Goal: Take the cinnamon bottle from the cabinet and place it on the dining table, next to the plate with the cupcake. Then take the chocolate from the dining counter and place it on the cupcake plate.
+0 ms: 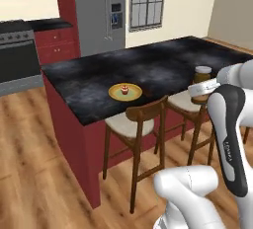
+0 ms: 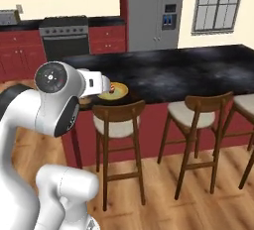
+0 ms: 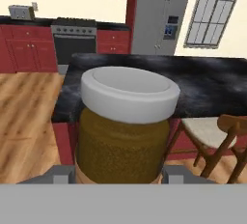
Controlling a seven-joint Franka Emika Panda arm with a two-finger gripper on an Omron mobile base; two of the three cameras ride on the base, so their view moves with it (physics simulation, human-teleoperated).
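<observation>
Jar (image 3: pixel 123 141): mustard-brown speckled body, off-white cap. Island top (image 1: pixel 148 65): black stone with grey marbling; base dark red. Plate (image 1: pixel 125 93): yellow rim, greenish centre. Cupcake (image 1: pixel 124 90): white-and-red top, red base. Stools (image 2: pixel 118 120): dark brown wood, cream seats. Floor (image 1: pixel 39 173): honey-toned planks. Fridge (image 2: pixel 158 11): grey. Wall (image 1: pixel 183 1): cream. Oven (image 2: pixel 65 38): grey, black door.

Both base views look forward and down from behind the arm, left and right, sharing the black tabletop (image 1: pixel 148 65) and stools (image 2: pixel 116 120). The hand view sits close behind the cinnamon bottle (image 3: pixel 124 126), facing the kitchen.
</observation>
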